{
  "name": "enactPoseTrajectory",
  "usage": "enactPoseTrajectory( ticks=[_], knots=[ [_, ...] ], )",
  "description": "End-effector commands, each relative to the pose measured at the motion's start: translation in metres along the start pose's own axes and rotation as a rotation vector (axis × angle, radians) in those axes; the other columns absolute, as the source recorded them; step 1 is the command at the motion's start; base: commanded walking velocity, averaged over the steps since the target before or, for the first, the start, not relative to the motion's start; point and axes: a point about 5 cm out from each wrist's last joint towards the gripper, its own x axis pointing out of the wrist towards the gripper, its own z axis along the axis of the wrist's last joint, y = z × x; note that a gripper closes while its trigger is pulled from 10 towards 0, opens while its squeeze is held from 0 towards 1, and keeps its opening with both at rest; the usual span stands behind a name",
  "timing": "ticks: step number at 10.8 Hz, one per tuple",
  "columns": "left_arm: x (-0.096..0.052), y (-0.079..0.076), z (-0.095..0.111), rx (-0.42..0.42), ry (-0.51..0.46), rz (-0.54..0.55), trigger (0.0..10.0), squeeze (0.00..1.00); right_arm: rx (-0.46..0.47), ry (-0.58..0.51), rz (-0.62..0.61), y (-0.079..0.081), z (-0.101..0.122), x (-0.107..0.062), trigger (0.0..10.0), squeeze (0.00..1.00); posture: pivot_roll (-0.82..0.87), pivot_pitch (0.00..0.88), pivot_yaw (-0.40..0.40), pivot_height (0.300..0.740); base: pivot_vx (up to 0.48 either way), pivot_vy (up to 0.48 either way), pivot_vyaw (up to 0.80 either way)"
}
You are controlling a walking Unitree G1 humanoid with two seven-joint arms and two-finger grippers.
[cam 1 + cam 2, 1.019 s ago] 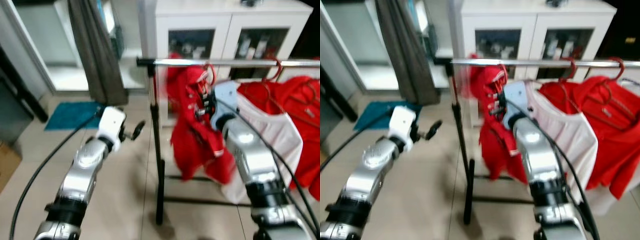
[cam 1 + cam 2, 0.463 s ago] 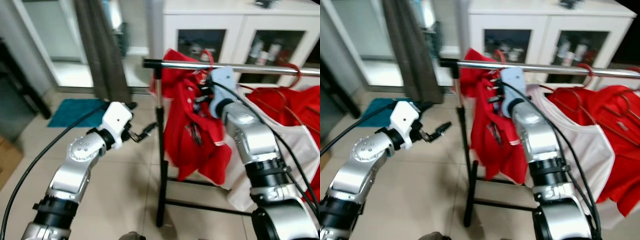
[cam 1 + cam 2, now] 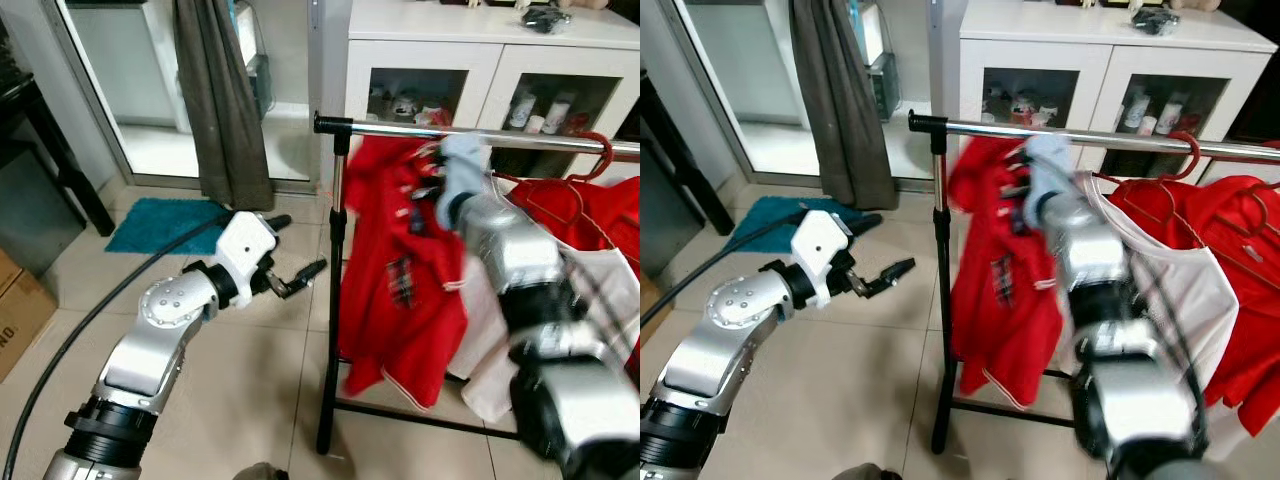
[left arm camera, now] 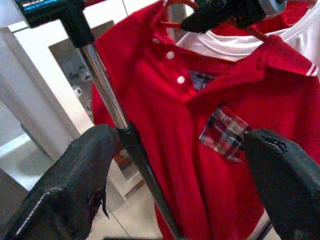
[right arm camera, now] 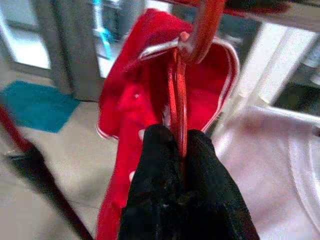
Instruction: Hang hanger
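Note:
A red polo shirt [image 3: 400,270] hangs on a red hanger [image 5: 177,95] just under the chrome rail [image 3: 500,136] of a clothes rack. My right gripper [image 3: 430,183] is shut on the hanger's neck below its hook [image 5: 206,25], which reaches up to the rail; whether the hook rests on it I cannot tell. My left gripper [image 3: 296,278] is open and holds nothing. It sits left of the rack's upright post [image 3: 332,300] at mid height. In the left wrist view its fingers [image 4: 75,185] stand wide apart, facing the post [image 4: 112,110] and the shirt [image 4: 230,95].
More red garments [image 3: 600,205] and a white shirt [image 3: 485,330] hang further right on the rail. A white glass-door cabinet [image 3: 420,55] stands behind the rack. A grey curtain [image 3: 222,100], a teal mat [image 3: 160,225] and a cardboard box [image 3: 20,310] lie to the left.
The camera has shifted. My right arm has carried the hanger and red shirt a short way at about the same height. My left gripper has reached closer to the rack's post.

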Motion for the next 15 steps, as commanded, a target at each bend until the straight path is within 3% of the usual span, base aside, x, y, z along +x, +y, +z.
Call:
enactPoseTrajectory(
  ticks=[1,4,7,11,12,13,14,15],
  knots=[
    [-0.002,-0.002,0.002,0.017,0.009,-0.013,10.0,0.58,0.017,-0.01,-0.04,-0.011,0.005,0.002,10.0,0.0,-0.11,0.0,0.023,0.74,0.0,0.0,0.0],
    [-0.002,-0.003,0.004,0.019,0.008,-0.022,10.0,0.58,0.002,0.067,-0.086,-0.029,-0.008,0.007,10.0,0.0,-0.1,0.0,0.024,0.74,0.0,0.0,0.0],
    [-0.001,-0.006,0.007,0.02,0.006,-0.036,10.0,0.58,-0.022,0.097,-0.164,-0.06,-0.017,0.004,10.0,0.0,-0.11,0.0,0.026,0.74,0.0,0.0,0.0],
    [-0.002,-0.009,0.006,-0.001,0.0,-0.037,10.0,0.58,0.013,0.119,-0.183,-0.081,-0.031,-0.002,10.0,0.0,-0.1,0.0,0.016,0.74,0.0,0.0,0.0],
    [-0.002,-0.008,0.006,-0.023,-0.009,-0.03,10.0,0.58,0.031,0.108,-0.156,-0.081,-0.032,-0.002,10.0,0.16,-0.1,0.0,0.016,0.74,0.0,0.0,0.0],
    [-0.001,-0.006,0.003,-0.07,-0.018,0.004,10.0,0.58,0.016,0.083,-0.123,-0.078,-0.03,-0.002,10.0,1.0,-0.11,0.0,0.026,0.74,0.0,0.0,0.0],
    [0.0,-0.004,-0.001,-0.1,-0.005,0.037,10.0,0.59,-0.038,0.034,-0.101,-0.077,-0.022,-0.003,10.0,1.0,-0.11,0.0,0.04,0.74,0.0,0.0,0.0],
    [0.001,-0.003,-0.004,-0.113,-0.001,0.056,10.0,0.58,-0.016,0.006,-0.077,-0.076,-0.017,-0.004,10.0,1.0,-0.12,0.0,0.043,0.74,0.0,0.0,0.0]
  ],
)
